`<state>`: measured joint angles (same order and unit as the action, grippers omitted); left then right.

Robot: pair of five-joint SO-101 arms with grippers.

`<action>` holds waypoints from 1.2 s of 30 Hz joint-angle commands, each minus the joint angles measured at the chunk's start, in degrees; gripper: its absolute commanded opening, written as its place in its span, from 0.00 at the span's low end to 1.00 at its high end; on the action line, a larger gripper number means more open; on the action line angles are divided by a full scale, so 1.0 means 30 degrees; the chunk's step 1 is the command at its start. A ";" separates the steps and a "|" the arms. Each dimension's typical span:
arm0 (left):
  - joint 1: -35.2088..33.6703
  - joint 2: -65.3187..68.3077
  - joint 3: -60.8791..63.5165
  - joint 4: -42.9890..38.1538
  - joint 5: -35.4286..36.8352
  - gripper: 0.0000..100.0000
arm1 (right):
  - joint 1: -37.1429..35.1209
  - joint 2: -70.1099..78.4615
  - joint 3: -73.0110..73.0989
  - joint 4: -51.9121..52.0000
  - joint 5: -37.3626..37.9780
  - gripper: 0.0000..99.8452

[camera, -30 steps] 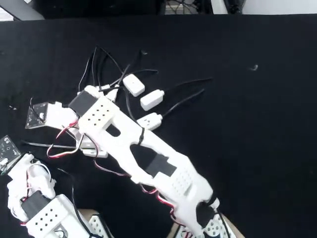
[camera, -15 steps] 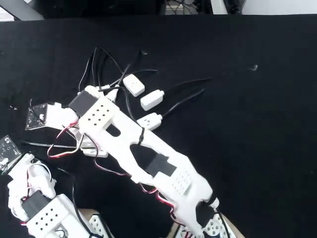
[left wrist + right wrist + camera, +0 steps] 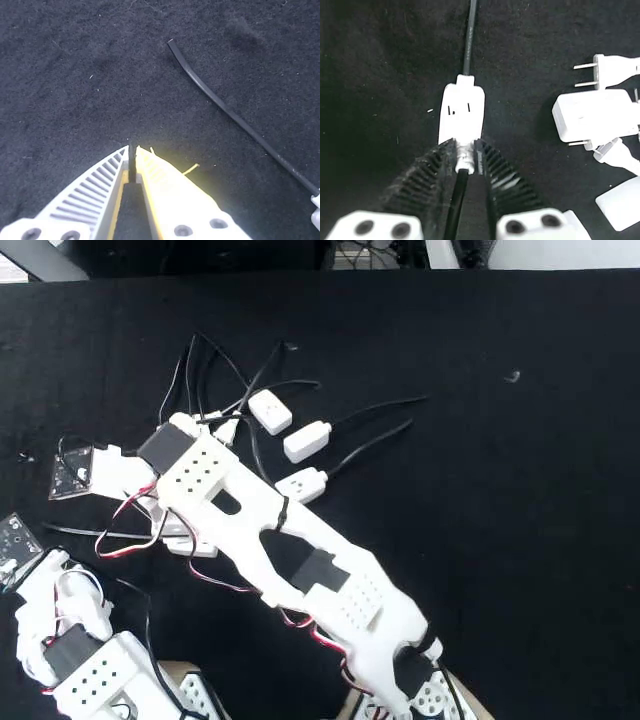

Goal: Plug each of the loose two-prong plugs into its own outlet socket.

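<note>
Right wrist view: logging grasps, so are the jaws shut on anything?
Shut: the right gripper clamps a white plug from both sides, at the end of the white socket.

Black table (image 3: pixel 540 560): white plugs (image 3: pixel 617 67), sockets (image 3: pixel 302 484), black cords (image 3: pixel 372 443).

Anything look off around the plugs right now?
The black cords lie tangled in a heap and could snag. One two-prong plug lies loose, prongs bare, beside a white adapter block. Nothing looks broken.

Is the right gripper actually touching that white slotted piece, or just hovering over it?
Hovering. The right wrist view shows the right gripper clamped on a white plug over the near end of the white slotted piece, with no gap on either side.
</note>
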<state>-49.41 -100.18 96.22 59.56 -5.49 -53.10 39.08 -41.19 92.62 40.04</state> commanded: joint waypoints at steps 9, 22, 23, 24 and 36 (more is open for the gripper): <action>-0.0190 -0.0205 0.0425 0.0029 0.0088 0.03 | 0.0762 0.0513 -0.4586 0.2549 0.0147 0.01; -0.0220 -0.0205 0.0425 0.0029 0.0088 0.03 | 0.3399 -0.0454 -0.3853 0.2784 -0.0264 0.01; -0.0220 -0.0205 0.0425 0.0029 0.0088 0.03 | 0.3839 -0.0806 -0.3121 0.2784 -0.0234 0.01; -0.0220 -0.0205 0.0425 0.0029 0.0088 0.03 | 0.4132 -0.1304 -0.2300 0.2784 -0.0234 0.01; -0.0161 -0.0205 0.0425 0.0029 0.0088 0.03 | 0.6330 -1.4198 1.7304 -0.4132 -0.0850 0.01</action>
<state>-49.41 -100.18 96.22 59.56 -5.49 -34.73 10.42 -10.68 92.44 39.60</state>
